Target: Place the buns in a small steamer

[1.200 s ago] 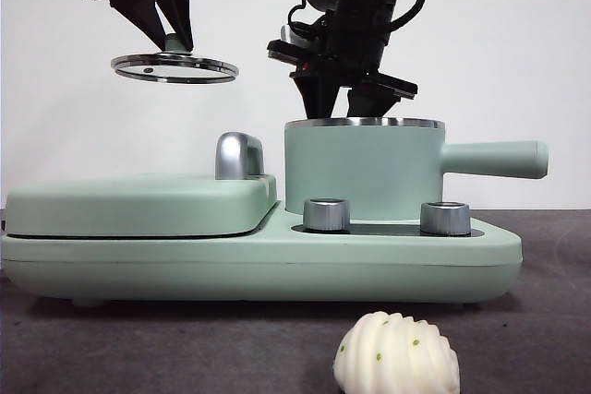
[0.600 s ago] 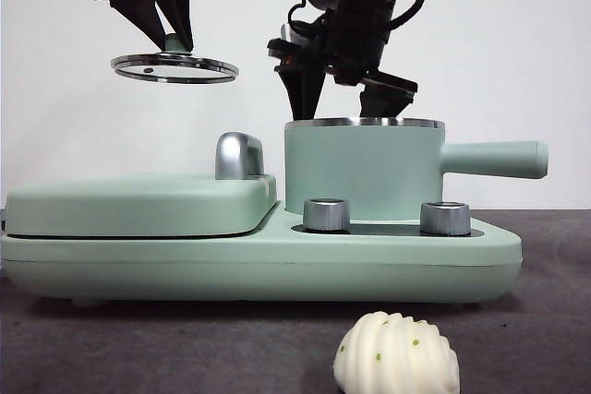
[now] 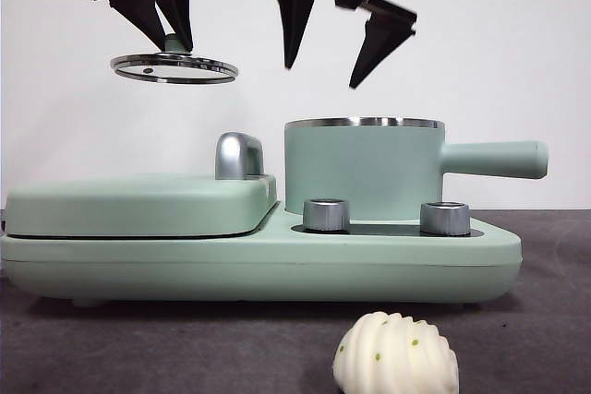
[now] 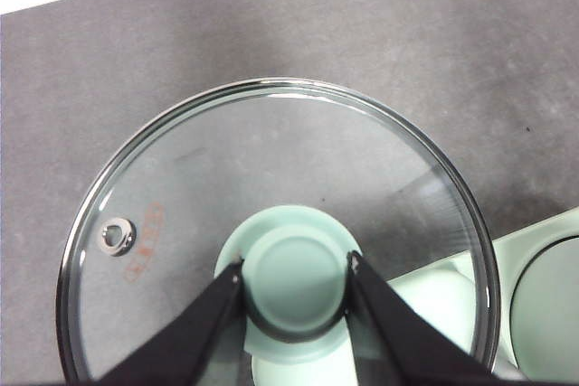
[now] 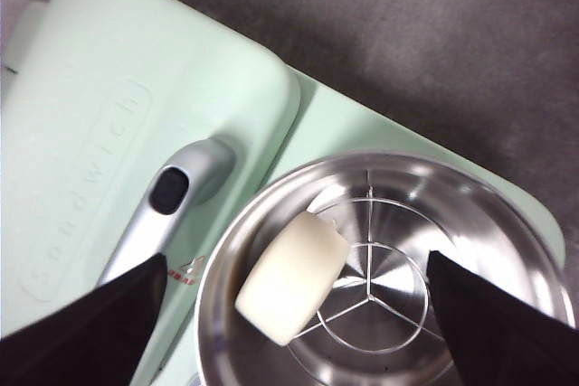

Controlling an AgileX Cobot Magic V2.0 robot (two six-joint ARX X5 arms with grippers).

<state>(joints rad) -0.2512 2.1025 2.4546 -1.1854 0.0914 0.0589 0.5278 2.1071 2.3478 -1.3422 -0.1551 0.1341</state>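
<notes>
The front camera only gives you the outside of the small steamer, so you'd never know there's a bun in it. The right wrist cam looks straight down into the steel bowl and there's the smooth bun lying on the wire rack, leaning against the inner wall on the grill lid's side. The right gripper hangs above the steamer with its jaws spread wide, nothing between them. The ridged bun with green specks sits on the dark table in front of the appliance, and only the front view catches it. The left gripper is clamped on the green knob of the glass lid, held up over the flat grill lid.
</notes>
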